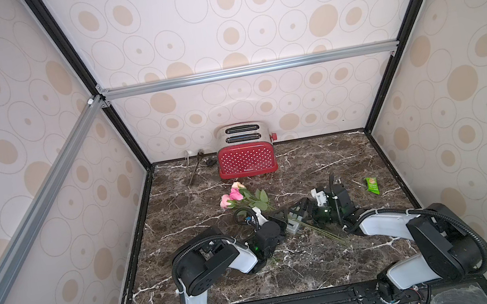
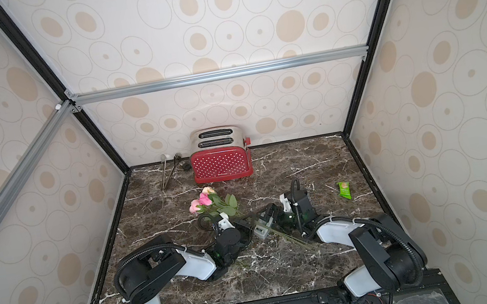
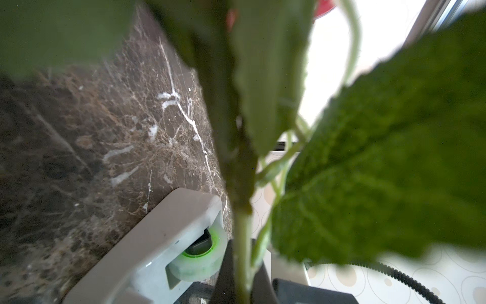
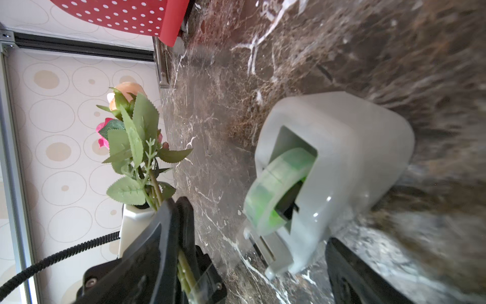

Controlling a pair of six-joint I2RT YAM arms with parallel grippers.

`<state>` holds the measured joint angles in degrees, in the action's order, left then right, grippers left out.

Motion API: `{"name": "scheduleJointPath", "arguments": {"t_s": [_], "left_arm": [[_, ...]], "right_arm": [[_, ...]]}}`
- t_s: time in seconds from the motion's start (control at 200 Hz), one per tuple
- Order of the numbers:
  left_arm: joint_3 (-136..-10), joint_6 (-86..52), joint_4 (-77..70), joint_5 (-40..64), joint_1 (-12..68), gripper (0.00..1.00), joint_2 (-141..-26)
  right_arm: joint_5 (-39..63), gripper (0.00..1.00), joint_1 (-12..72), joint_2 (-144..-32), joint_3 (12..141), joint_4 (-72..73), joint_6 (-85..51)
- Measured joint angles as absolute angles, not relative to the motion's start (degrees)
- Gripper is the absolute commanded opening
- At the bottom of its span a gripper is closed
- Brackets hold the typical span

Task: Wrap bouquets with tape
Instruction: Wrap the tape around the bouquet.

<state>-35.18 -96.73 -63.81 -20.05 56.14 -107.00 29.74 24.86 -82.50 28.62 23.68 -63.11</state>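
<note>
Nearest me, the loose ends of the long thin green wire stems point(image 1: 326, 234) trail over the dark brown marble tabletop point(image 1: 288, 269). My left gripper point(image 3: 241, 263) is pressed together on those stems just below the leaves. The bouquet of two pink and one peach artificial roses point(image 1: 236, 196) therefore points away from me. Just beside that pinch stands the small grey plastic wedge-shaped tape dispenser point(image 4: 347, 158), its clear greenish roll point(image 4: 276, 184) showing. My right gripper point(image 1: 299, 211) is spread wide, pinching nothing, with the dispenser just ahead of its jaws.

Nothing pins the dispenser, so I judge a pull on the tape could drag or tip it. The stems might splay in my pinch. Leaves smother my left wrist view, so I could misjudge the tape end. The small green snack packet point(image 1: 372, 185) and the red white-dotted toaster point(image 1: 247, 160) lie well apart.
</note>
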Motion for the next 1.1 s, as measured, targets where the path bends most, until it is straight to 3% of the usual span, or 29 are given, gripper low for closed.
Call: {"name": "scheduleJointPath", "arguments": {"t_s": [0.14, 0.34, 0.495, 0.685, 0.835, 0.936, 1.101], "left_arm": [[-33.41, -96.36, -63.83, -18.55, 55.22, 0.0, -106.54], [-32.08, -94.17, -65.34, -14.66, 52.49, 0.0, -105.51], [-31.62, -91.9, -67.35, -10.59, 50.19, 0.0, -105.51], [-31.64, -90.0, -69.01, -6.81, 49.52, 0.0, -105.54], [-31.64, -89.14, -69.65, -5.02, 49.21, 0.0, -105.54], [-31.64, -88.77, -69.8, -3.99, 48.84, 0.0, -105.54], [-31.64, -88.58, -69.84, -2.68, 48.36, 0.0, -105.56]], "right_arm": [[29.45, 1.0, 26.15, -82.5, 29.12, 23.77, -62.72], [29.1, 1.0, 26.17, -75.46, 32.53, 12.97, -53.06], [31.75, 0.91, 26.17, -71.29, 34.96, 4.36, -43.05], [35.86, 0.88, 26.17, -72.01, 36.34, -5.82, -32.95], [38.44, 0.71, 26.13, -74.98, 36.58, -9.23, -28.64], [40.97, 0.52, 26.11, -77.84, 36.88, -9.39, -27.14], [43.4, 0.46, 26.0, -80.47, 37.85, -9.13, -25.19]]}}
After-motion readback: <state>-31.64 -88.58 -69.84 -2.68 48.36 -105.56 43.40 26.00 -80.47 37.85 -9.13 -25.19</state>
